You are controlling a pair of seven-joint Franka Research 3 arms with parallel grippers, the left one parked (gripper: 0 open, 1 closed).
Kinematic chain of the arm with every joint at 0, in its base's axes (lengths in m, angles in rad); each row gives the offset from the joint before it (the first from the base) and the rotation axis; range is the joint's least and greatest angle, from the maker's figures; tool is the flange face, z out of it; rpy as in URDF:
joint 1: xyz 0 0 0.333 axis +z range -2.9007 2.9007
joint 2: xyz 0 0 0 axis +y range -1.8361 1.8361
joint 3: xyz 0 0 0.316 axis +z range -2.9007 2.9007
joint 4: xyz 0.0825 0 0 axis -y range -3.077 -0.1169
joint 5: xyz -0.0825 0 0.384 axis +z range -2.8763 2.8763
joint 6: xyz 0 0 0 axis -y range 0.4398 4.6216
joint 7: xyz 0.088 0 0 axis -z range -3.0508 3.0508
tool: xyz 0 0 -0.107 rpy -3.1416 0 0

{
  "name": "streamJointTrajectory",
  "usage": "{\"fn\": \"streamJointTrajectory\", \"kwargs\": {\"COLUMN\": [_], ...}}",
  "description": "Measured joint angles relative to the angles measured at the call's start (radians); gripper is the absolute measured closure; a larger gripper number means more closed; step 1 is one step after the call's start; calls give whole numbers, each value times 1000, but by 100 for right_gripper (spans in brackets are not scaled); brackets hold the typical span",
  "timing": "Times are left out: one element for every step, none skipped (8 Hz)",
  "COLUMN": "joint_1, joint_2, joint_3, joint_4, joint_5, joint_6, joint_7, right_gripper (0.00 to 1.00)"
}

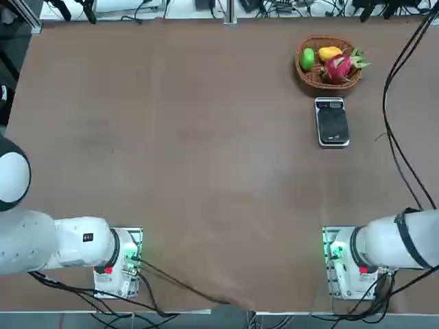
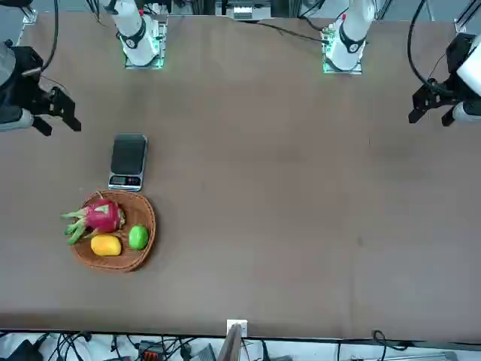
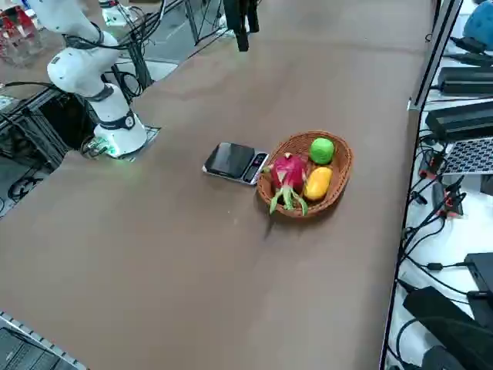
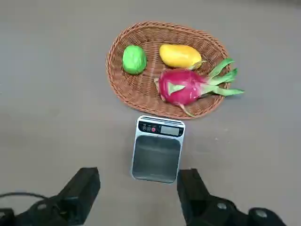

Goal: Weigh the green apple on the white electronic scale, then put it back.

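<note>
Right claw [image 4: 136, 190] hanging high above bench [image 4: 47, 117], fingers spread wide, gripping nothing; white electronic scale [image 4: 157, 149] lying just ahead, plate bare; beyond it, green apple [image 4: 134, 59] sitting in wicker basket [image 4: 123, 89], beside yellow fruit [image 4: 179, 55] and dragon fruit [image 4: 181, 87]; claw needing forward reach past scale.

No legible text, brand or number is showing anywhere. The white electronic scale [image 4: 157, 149] is carrying a display strip and small round buttons at the end nearest the basket [image 4: 123, 89]; their markings cannot be read.
</note>
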Motion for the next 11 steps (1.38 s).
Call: {"fn": "streamJointTrajectory", "kwargs": {"joint_1": [0, 0, -1, -1, 0, 0, 1, 6, 20, 37, 55], "joint_2": [1, 0, 4, 17, 51, 105, 173, 247, 313, 365, 402], "joint_3": [0, 0, 0, 0, 0, 1, 2, 4, 6, 8, 9], "joint_4": [3, 7, 7, 7, 5, 2, 0, -1, 0, 2, 5], "joint_5": [0, 0, 0, 0, 0, 0, 1, 1, 1, 1, 1], "joint_6": [-12, -24, -24, -14, 19, 73, 136, 199, 262, 321, 378], "joint_7": [1, 3, 4, 4, 4, 4, 4, 3, 2, 1, 1], "right_gripper": [0, 0, 0, 0, 0, 0, 0, 0, 0, 0, 0]}}
